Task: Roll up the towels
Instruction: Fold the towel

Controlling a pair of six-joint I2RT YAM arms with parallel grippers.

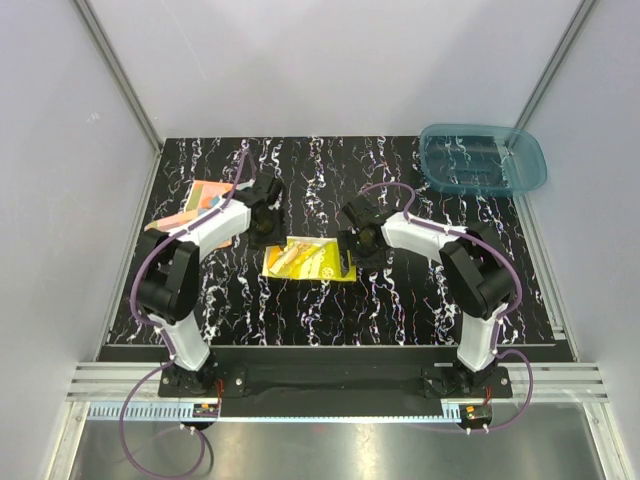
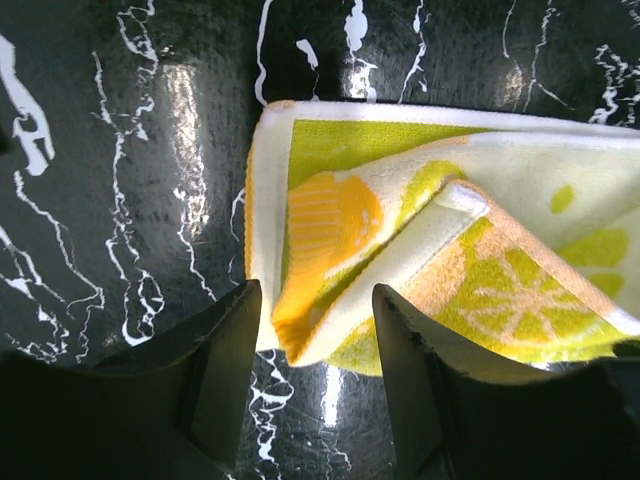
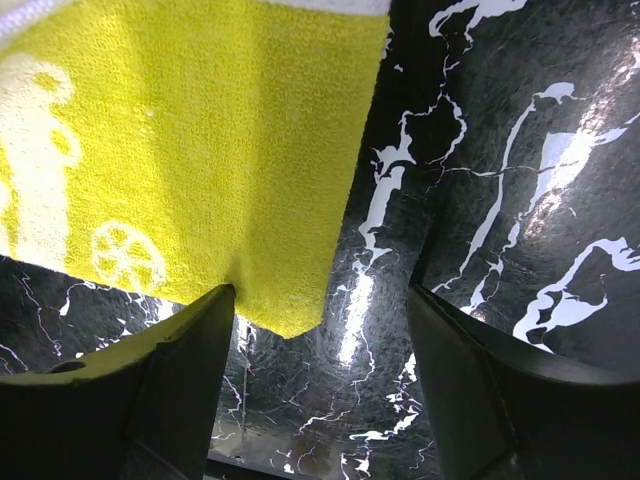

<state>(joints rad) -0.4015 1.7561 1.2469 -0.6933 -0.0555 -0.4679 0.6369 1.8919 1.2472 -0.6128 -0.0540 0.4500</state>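
The yellow towel [image 1: 308, 261] lies mid-table, its left end folded over in loose layers [image 2: 400, 230]. My left gripper [image 1: 262, 236] stands at that left end. In the left wrist view it [image 2: 312, 300] is open, and the folded corner pokes in between its fingers. My right gripper [image 1: 347, 262] is at the towel's right end. It [image 3: 322, 300] is open, with the flat yellow corner [image 3: 200, 150] beside its left finger and partly between the jaws. The orange towel [image 1: 195, 205] lies at the back left, partly hidden behind the left arm.
A translucent teal bin [image 1: 482, 158] stands at the back right corner of the black marbled table [image 1: 400, 310]. White walls with metal posts enclose the table on three sides.
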